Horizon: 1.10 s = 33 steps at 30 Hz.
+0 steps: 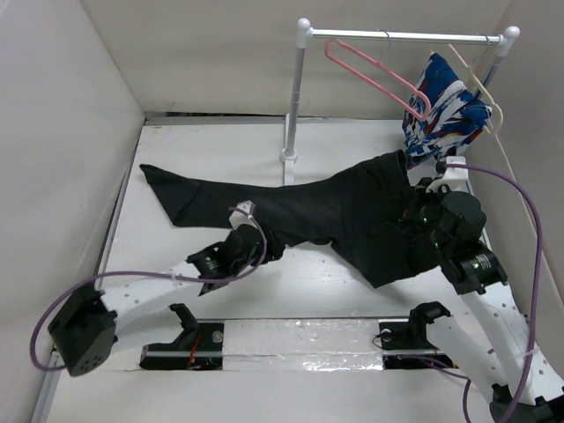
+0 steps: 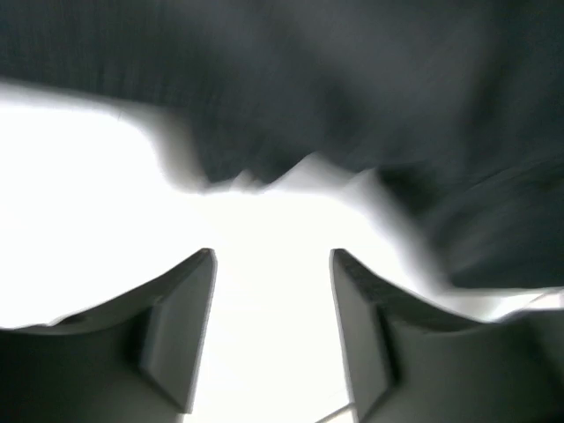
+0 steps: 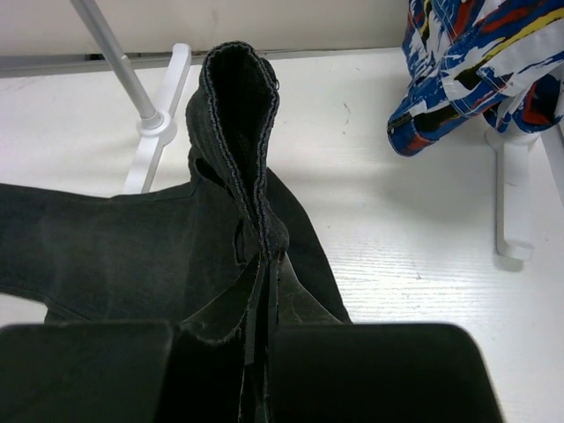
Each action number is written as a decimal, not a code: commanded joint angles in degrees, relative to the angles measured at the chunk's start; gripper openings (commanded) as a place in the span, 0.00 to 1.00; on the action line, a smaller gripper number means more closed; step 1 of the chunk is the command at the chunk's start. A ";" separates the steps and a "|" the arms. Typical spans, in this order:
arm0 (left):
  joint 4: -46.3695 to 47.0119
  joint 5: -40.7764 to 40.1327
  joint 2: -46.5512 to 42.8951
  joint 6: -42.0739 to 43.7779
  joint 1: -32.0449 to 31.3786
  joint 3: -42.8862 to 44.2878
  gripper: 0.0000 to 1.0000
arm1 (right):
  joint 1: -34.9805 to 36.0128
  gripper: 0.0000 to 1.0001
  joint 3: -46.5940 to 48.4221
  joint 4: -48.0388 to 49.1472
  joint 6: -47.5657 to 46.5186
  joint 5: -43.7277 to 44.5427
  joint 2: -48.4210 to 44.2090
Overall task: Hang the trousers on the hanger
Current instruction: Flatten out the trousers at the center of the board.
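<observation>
The black trousers (image 1: pixel 308 207) lie spread across the white table, legs to the left, waist at the right. My right gripper (image 1: pixel 421 214) is shut on the waistband, which stands up folded between the fingers in the right wrist view (image 3: pixel 242 132). My left gripper (image 1: pixel 240 242) is open and empty at the near edge of a trouser leg; the blurred black fabric (image 2: pixel 352 97) lies just beyond its fingertips (image 2: pixel 198 291). The pink hanger (image 1: pixel 374 75) hangs on the rail at the back right.
A white clothes rail (image 1: pixel 401 37) stands at the back on a post (image 1: pixel 295 97) with a foot on the table. A blue, white and red patterned garment (image 1: pixel 445 110) hangs on a cream hanger (image 1: pixel 480 84) at its right end. White walls enclose the table.
</observation>
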 commanded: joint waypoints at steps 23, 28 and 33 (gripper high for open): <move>9.46 -15.14 30.57 0.22 -2.33 10.40 0.20 | -0.86 0.00 3.23 4.26 -1.33 -2.56 -0.25; 1.92 -14.55 18.20 4.52 -2.33 11.63 0.00 | -2.00 0.00 2.79 4.26 -1.85 -0.20 0.72; -16.42 -13.21 -4.35 9.43 -1.63 15.06 0.00 | -6.92 0.00 2.79 4.26 -2.47 0.16 2.91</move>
